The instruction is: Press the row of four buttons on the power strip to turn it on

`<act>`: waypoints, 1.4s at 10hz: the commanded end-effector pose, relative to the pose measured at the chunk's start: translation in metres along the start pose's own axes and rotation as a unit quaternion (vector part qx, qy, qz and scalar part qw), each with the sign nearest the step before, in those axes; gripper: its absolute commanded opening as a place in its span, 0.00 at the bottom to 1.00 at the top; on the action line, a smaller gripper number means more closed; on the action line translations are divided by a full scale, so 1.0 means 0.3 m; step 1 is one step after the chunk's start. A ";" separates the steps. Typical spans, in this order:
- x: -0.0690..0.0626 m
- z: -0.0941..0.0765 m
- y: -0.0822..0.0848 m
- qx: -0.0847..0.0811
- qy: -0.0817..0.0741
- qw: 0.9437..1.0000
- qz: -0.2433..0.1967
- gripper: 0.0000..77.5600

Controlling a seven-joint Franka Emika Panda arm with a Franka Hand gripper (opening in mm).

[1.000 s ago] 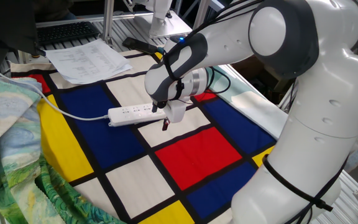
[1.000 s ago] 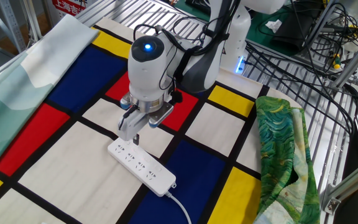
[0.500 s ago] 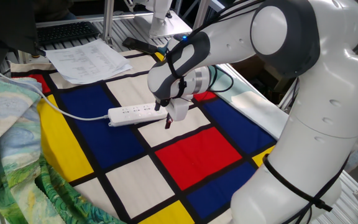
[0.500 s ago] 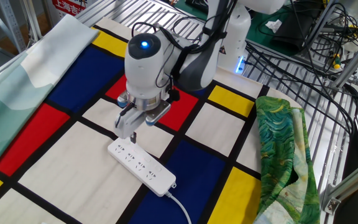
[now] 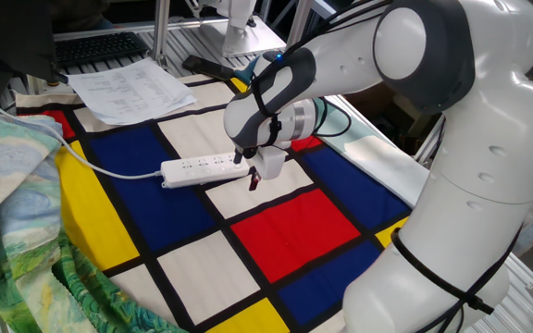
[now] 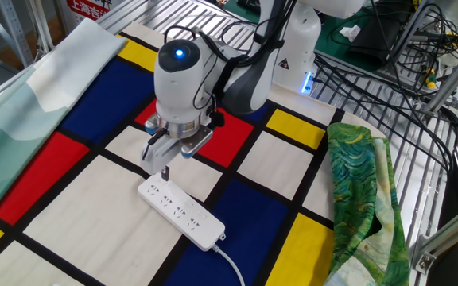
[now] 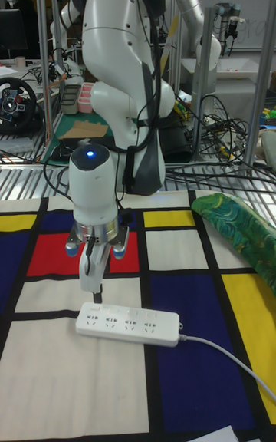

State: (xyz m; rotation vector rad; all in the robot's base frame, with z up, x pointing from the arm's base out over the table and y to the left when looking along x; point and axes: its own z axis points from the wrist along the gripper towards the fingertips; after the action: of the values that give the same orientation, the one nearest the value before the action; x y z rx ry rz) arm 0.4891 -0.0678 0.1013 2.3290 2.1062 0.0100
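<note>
My gripper [image 6: 164, 168] hangs just above the far end of the power strip [image 6: 180, 211], the end opposite its cable, with the fingers pointing down toward the strip's top face. In the tall fixed view the gripper [image 7: 90, 291] sits right over the strip's [image 7: 128, 324] left end, its tip just short of the white plastic; I cannot tell whether it touches. My fingers are spread wide open.

In one fixed view my gripper [image 5: 254, 180] is at the end of the strip [image 5: 203, 168] nearest my arm, and the rest of the strip runs away from it across a white square of the checked cloth [image 5: 285, 231] that covers the desk. The row of four buttons [image 7: 126, 313] lies along the strip's top face beyond my gripper, small but possible to make out singly. The white cable [image 6: 233, 267] leaves the strip at the end well away from my gripper.

A green patterned cloth [image 6: 362, 191] lies crumpled at the desk's edge, well apart from my gripper on the cable side. A stack of papers [image 5: 130, 88] lies on the desk's far corner, beyond the strip from my gripper.
</note>
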 end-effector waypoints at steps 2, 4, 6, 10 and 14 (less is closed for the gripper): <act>-0.016 0.018 -0.002 -0.005 0.002 1.000 -0.004 1.00; -0.019 0.023 -0.003 -0.006 0.003 1.000 -0.003 1.00; -0.025 0.030 0.003 -0.007 0.005 1.000 -0.005 1.00; -0.032 0.039 0.004 -0.008 0.005 1.000 -0.009 1.00; -0.031 0.046 -0.001 -0.012 0.007 1.000 -0.006 1.00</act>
State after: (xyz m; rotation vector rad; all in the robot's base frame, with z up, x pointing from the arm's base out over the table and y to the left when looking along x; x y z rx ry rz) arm 0.4873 -0.0766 0.0868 2.3090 2.1187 0.0456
